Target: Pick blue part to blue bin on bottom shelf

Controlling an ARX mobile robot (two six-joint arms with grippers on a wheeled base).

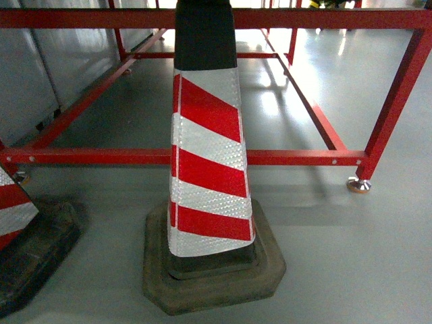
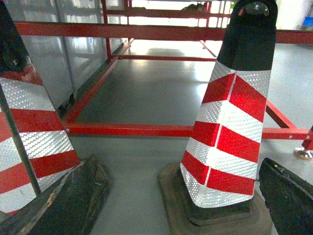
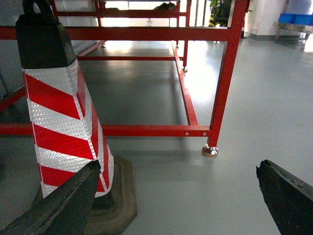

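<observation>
Faced a striped cone (image 1: 206,155) before a red frame (image 1: 202,156) on grey floor (image 1: 351,270).
Right tool (image 3: 178,196) spread wide; left tool (image 2: 171,200) too. Blue part nowhere seen; bins, shelf far off to the right.

We see a cone (image 1: 206,155) wrapped in glittery, fine-textured reflective red and white sheeting, its top a matt black. Its base (image 1: 216,277) looks like rough, scuffed dark rubber. The frame (image 1: 290,157) is red painted metal with a slight sheen. The grey floor (image 1: 351,256) is smooth and glossy, mirroring the light.
</observation>
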